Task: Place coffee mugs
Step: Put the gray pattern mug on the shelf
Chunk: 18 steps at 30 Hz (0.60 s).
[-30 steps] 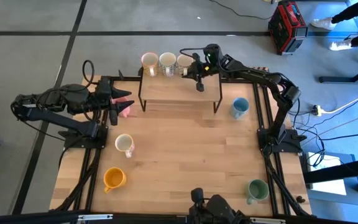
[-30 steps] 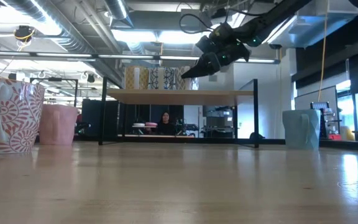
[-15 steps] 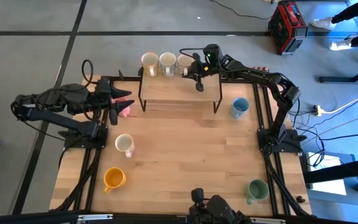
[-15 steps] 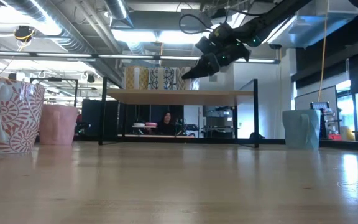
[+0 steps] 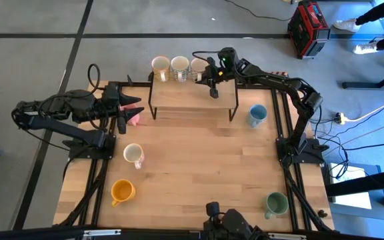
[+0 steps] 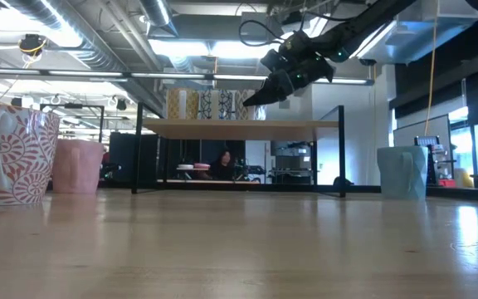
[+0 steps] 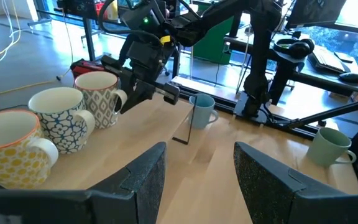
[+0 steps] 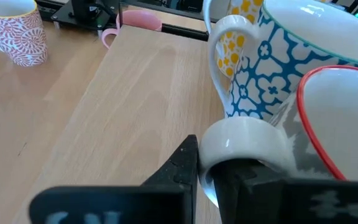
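Wooden shelf (image 5: 192,97), three unlettered patterned mugs (image 5: 179,68), right arm's jaws on one handle (image 8: 244,143).

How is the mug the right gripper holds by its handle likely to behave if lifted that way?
Probably rigid, glossy ceramic, so the handle may slip between the right gripper fingers. Held off-centre, the mug could swing or tilt.

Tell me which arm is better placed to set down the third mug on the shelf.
The right: its claw grips the red-rimmed mug's handle on the shelf. The left claw hovers open beside the pink mug.
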Available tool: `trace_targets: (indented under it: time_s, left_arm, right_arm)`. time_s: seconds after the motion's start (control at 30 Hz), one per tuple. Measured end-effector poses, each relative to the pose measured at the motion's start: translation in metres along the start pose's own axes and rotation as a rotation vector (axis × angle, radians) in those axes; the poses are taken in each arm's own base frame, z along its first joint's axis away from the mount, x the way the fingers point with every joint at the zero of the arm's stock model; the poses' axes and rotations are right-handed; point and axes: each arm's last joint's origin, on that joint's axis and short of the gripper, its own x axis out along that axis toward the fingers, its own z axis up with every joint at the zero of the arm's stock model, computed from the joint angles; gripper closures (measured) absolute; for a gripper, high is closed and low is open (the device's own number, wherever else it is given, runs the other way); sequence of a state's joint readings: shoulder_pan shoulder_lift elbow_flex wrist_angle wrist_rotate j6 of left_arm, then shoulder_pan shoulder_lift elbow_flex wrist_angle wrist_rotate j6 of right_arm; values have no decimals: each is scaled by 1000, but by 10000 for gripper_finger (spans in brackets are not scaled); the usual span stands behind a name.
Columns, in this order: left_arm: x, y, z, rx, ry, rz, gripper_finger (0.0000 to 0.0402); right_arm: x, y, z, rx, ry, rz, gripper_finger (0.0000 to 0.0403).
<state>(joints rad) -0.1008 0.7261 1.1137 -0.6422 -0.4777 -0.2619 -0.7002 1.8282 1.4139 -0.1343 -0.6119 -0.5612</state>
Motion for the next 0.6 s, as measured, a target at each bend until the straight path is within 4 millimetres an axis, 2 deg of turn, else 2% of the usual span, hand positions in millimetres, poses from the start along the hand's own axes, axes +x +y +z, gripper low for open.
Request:
trace_targets:
  time_s: [0.6]
  left_arm:
    - [0,-1,0,0,6,-23,218]
  right_arm:
    - [3,7,3,5,22,6,367]
